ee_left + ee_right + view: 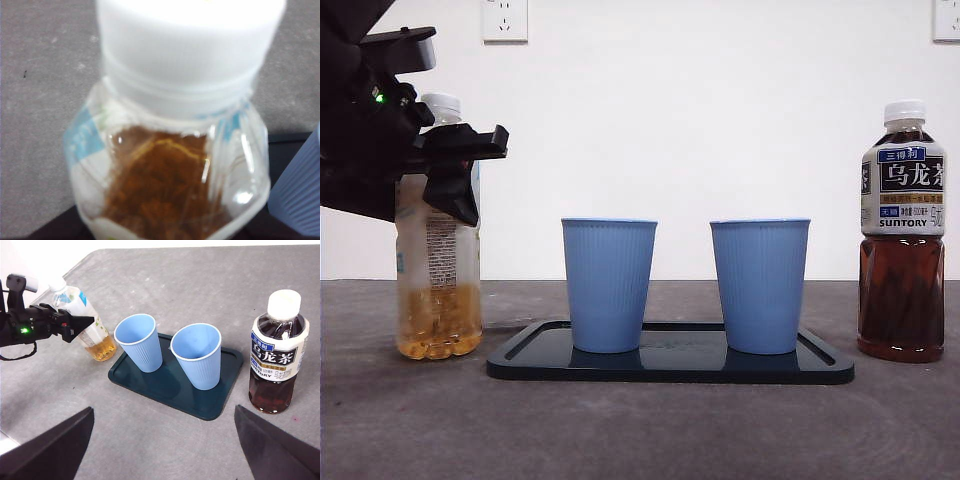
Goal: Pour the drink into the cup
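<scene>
A clear bottle of amber drink (438, 300) with a white cap stands on the table at the left, about a third full. My left gripper (455, 165) is at its upper body, just below the cap. The left wrist view is filled by this bottle (170, 190) from above. Two empty blue cups (608, 285) (759, 285) stand upright on a dark tray (670, 368) in the middle. My right gripper (165, 450) hovers open above the table's near side, well away from the cups (139, 342) (197, 355) and holding nothing.
A capped bottle of dark oolong tea (902, 250) stands right of the tray, also in the right wrist view (277, 360). The table is grey, with a white wall and sockets behind it.
</scene>
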Tool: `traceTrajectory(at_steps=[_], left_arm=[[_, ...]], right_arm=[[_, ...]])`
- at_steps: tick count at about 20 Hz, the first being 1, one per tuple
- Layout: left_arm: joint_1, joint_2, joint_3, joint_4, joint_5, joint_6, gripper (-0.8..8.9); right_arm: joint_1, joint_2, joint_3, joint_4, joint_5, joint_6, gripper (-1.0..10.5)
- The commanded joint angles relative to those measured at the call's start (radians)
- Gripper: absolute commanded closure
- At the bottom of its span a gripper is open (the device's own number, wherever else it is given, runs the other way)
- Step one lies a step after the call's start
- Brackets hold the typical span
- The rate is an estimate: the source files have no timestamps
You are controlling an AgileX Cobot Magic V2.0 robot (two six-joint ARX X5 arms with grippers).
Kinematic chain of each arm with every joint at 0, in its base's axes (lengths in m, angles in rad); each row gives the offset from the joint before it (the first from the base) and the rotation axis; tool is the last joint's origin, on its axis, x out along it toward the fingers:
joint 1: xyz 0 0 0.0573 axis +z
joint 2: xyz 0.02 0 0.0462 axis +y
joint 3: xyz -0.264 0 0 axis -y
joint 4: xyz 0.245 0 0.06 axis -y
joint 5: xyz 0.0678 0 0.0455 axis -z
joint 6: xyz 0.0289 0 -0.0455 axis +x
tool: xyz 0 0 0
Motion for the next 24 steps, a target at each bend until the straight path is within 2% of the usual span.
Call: traceTrajectory(at_steps=[1,6,10,14,19,24], left_arm=[[-0.003,0.001,0.013,0.041,-0.008,0.001,5.05],[-0.004,-0.031,0.015,0.016,-0.008,0.003,3.74],[-0.006,-0.137,0.016,-0.08,-0.008,-0.003,3.72],[-0.039,-0.311,0.032,-0.293,0.034,-0.003,3.75],[-0.086,-0.491,0.141,-0.633,0.232,0.0,3.76],[-0.112,-0.593,0.257,-0.854,0.453,0.002,3.77]], right_arm=[[0.005,0.003,0.013,0.005,0.001,-0.01,5.0],[0.005,0.003,0.013,0.005,0.001,-0.008,5.0],[0.005,0.003,0.013,0.006,0.001,-0.008,5.0],[0.005,0.003,0.013,0.006,0.001,-0.008,5.0],[0.005,0.003,0.013,0.007,0.0,-0.008,5.0],[0.005,0.003,0.013,0.006,-0.004,-0.009,5.0]])
